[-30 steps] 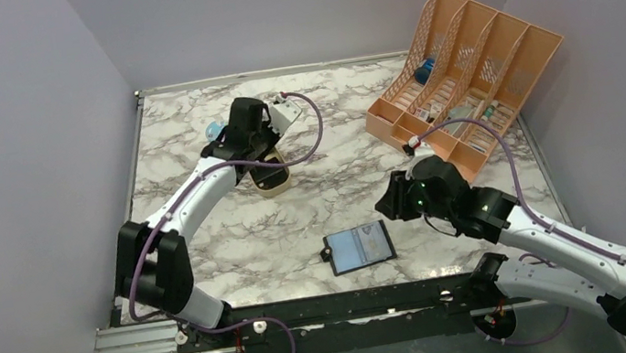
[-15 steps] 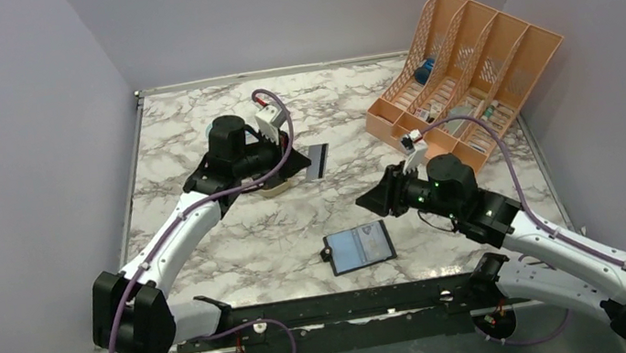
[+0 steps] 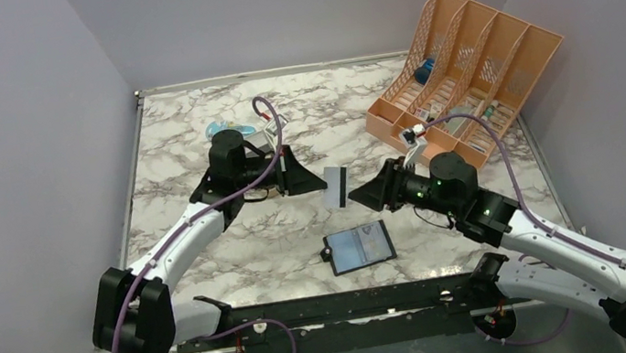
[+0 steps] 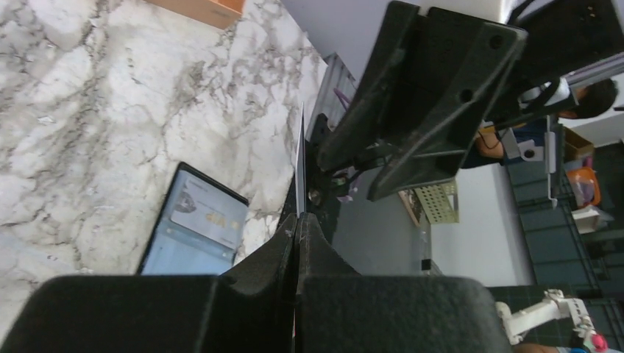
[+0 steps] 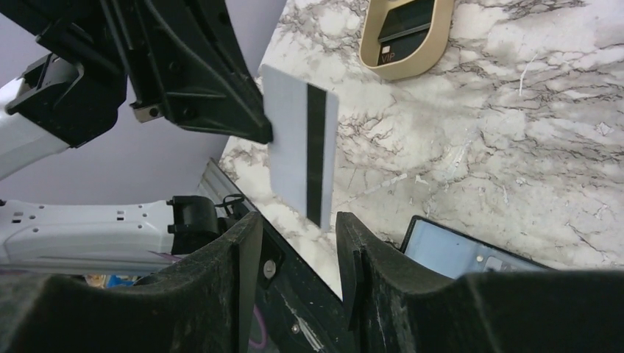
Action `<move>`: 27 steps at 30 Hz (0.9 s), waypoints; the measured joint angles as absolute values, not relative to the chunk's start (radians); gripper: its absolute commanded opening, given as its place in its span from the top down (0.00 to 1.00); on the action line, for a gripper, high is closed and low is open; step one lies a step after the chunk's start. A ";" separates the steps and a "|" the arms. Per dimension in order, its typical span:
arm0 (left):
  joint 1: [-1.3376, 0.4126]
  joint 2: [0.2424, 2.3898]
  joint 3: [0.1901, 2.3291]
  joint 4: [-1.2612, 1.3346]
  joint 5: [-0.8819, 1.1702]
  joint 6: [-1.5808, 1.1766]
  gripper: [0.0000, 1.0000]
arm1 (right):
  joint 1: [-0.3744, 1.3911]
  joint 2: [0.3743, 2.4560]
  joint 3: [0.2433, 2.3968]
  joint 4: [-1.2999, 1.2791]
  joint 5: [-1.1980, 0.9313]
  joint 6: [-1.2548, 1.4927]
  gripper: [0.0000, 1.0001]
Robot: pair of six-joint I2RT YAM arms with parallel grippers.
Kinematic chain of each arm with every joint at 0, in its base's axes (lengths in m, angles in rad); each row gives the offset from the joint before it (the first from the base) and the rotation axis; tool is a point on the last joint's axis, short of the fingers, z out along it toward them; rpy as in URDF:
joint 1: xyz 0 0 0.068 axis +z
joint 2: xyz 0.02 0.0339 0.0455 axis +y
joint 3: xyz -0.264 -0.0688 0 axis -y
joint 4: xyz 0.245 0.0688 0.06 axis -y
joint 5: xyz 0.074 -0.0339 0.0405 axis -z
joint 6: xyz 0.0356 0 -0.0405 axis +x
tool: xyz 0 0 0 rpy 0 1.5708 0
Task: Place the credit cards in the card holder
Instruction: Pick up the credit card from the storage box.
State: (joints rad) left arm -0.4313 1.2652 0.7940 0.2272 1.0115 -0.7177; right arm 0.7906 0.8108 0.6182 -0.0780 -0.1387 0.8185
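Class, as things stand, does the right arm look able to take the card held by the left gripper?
Probably yes: the right gripper has its jaws open towards the free edge of the card, with nothing between them. The left gripper pinches the opposite edge.

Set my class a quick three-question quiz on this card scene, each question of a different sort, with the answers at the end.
1. True or false: the left tool is shut on a card with a black stripe.
2. Short answer: what does the right tool hold?
3. Pick one. The card holder is: A) in the left tool; B) open on the table; C) in the right tool.

Key: 1 true. 2 nothing; its jaws stand open, close to the card. 3 B.
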 measured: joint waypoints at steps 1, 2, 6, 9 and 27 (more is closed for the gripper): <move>-0.431 1.262 0.790 0.233 1.023 -0.729 1.00 | 0.791 0.818 0.618 -0.077 -0.139 0.822 0.57; -0.431 1.256 0.784 0.241 1.038 -0.746 1.00 | 0.791 0.825 0.618 -0.076 -0.139 0.826 0.57; -0.432 1.228 0.760 0.262 1.076 -0.780 1.00 | 0.791 0.849 0.618 -0.060 -0.145 0.843 0.60; -0.432 1.221 0.748 0.270 1.095 -0.799 1.00 | 0.791 0.864 0.618 -0.030 -0.159 0.852 0.62; -0.432 1.200 0.703 0.283 1.115 -0.820 0.62 | 0.791 0.883 0.603 0.060 -0.226 0.859 0.99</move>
